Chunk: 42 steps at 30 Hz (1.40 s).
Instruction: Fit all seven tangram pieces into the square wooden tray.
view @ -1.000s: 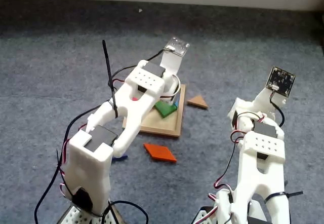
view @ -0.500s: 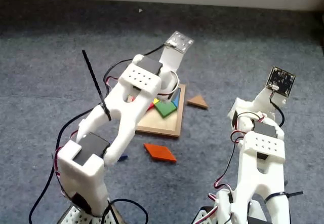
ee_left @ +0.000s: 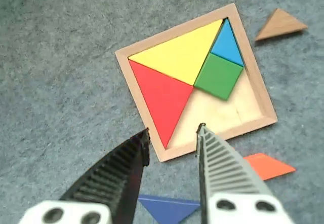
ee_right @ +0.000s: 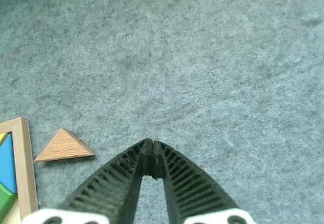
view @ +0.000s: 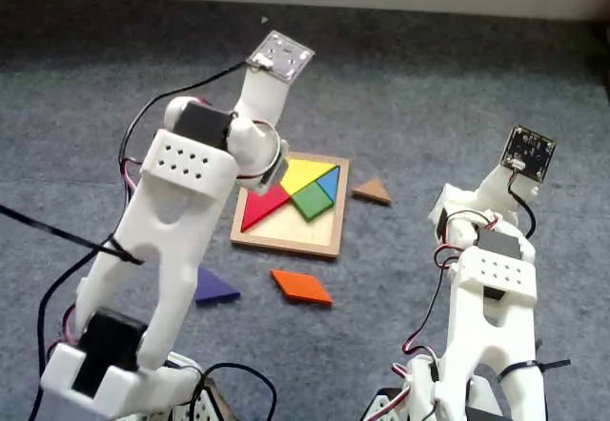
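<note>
Because the blue triangle, orange parallelogram and wooden triangle are lying outside the square wooden tray, the left jaws are hovering released over its edge, seemingly choosing, while the right jaws are idling clenched, empty.

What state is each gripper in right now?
Left gripper: open, holding nothing, over the tray.
Right gripper: shut, holding nothing.

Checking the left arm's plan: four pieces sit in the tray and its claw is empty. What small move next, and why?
Probably lower the open left claw onto the dark blue triangle on the carpet outside the tray; it looks nearest that claw, and the tray has bare space.
</note>
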Tool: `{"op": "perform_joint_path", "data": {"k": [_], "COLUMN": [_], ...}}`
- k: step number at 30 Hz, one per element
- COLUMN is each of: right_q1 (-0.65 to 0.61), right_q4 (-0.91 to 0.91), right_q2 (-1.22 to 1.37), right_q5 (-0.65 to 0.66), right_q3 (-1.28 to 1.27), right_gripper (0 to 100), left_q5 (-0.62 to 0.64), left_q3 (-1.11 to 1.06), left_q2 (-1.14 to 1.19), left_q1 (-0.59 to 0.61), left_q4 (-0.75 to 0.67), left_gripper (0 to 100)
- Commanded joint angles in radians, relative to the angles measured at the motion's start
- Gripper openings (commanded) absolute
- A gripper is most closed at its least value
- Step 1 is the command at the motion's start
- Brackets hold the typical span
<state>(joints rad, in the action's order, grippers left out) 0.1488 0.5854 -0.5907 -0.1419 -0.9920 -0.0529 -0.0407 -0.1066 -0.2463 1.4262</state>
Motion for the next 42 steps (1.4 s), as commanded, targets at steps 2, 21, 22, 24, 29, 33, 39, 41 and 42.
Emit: {"op": "perform_joint_path", "data": {"k": [2, 21, 22, 24, 29, 33, 39, 41, 42], "right_q1": [0.01, 0.012, 0.012, 0.012, 0.012, 0.012, 0.012, 0.012, 0.012], "right_q4": [-0.022, -0.024, -0.024, -0.024, -0.024, -0.024, -0.024, -0.024, -0.024], "right_q2": [-0.031, -0.031, -0.031, -0.031, -0.031, -0.031, -0.031, -0.031, -0.031], "right_q5": [-0.003, -0.003, -0.003, -0.003, -0.003, -0.003, -0.003, -0.003, -0.003], "right_q3": [0.005, 0.005, 0.005, 0.005, 0.008, 0.008, 0.008, 0.008, 0.008], "right_gripper": [1.3, 1.3, 1.3, 1.3, 1.3, 1.3, 1.3, 1.3, 1.3], "left_q5": [-0.114, -0.288, -0.288, -0.288, -0.288, -0.288, -0.288, -0.285, -0.285], "left_q3": [-0.249, -0.645, -0.645, -0.644, -0.591, -0.559, -0.541, -0.541, -0.538], "left_q2": [-0.266, -0.053, -0.03, 0.012, 0.077, 0.131, 0.16, 0.16, 0.159], "left_q1": [-0.113, -0.348, -0.358, -0.374, -0.364, -0.375, -0.386, -0.384, -0.383], "left_q4": [-0.026, -0.397, -0.408, -0.427, -0.413, -0.41, -0.41, -0.41, -0.408], "left_gripper": [18, 29, 29, 29, 29, 21, 10, 7, 5]}}
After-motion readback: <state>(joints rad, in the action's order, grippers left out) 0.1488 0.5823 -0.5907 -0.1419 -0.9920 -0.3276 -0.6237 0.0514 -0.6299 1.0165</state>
